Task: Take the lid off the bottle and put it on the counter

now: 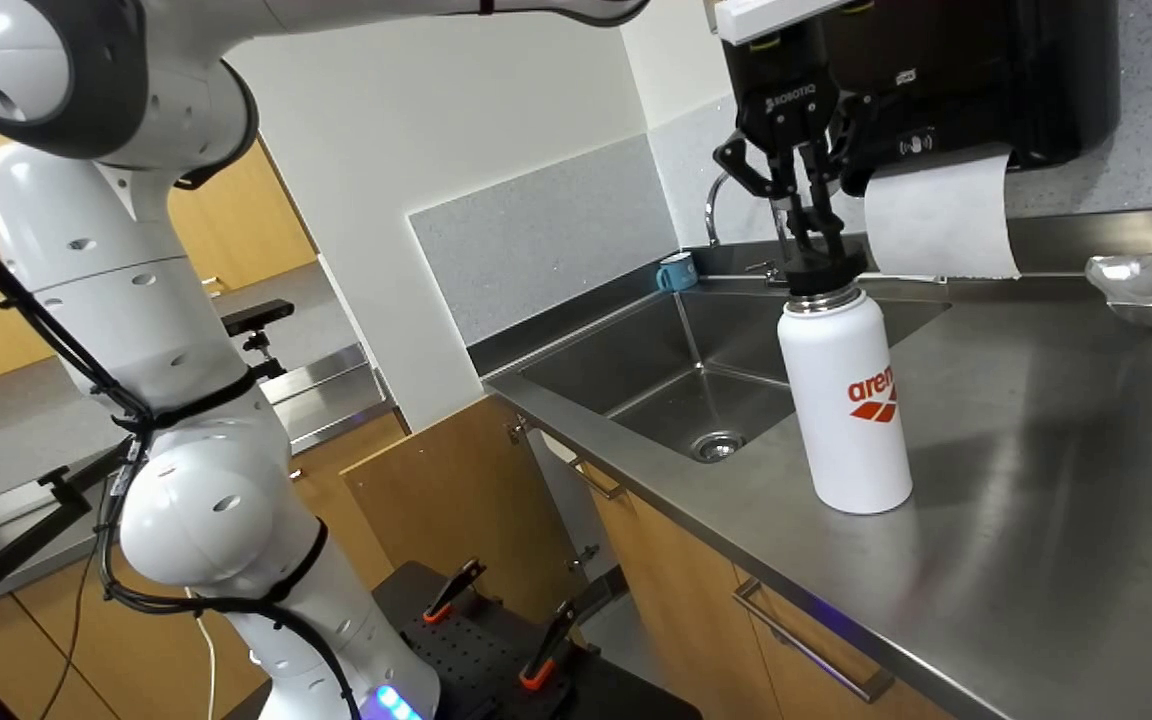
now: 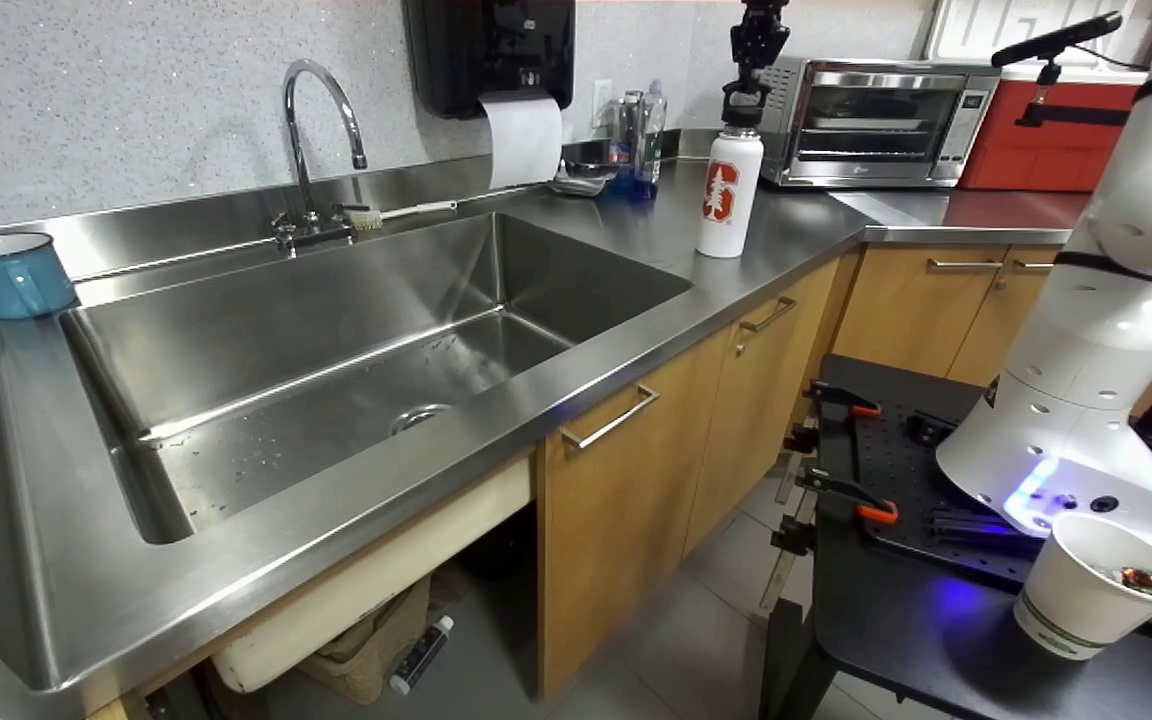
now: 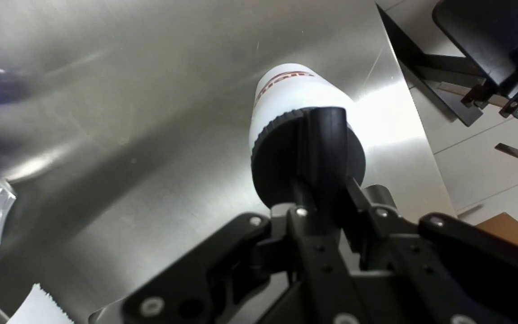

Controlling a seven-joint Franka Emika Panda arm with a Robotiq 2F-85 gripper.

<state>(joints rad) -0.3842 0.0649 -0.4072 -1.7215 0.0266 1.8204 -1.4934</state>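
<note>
The white bottle (image 1: 841,410) stands upright on the steel counter (image 1: 1046,520), right of the sink. It also shows in an exterior view (image 2: 731,205) and in the wrist view (image 3: 281,96). The black lid (image 1: 824,272) sits at the bottle's mouth, with the metal neck showing just below it. The lid shows in the wrist view (image 3: 274,166) with a raised black handle across its top. My gripper (image 1: 816,213) points down from above, its fingers closed on that handle, also in the wrist view (image 3: 322,193). I cannot tell whether the lid is still threaded on.
The sink (image 2: 316,400) lies beside the bottle, with a faucet (image 2: 301,140) behind. A black towel dispenser (image 1: 976,80) with hanging paper (image 1: 941,220) is close behind the gripper. A toaster oven (image 2: 876,125), clear bottles (image 2: 649,140) and a blue mug (image 2: 16,275) stand on the counter.
</note>
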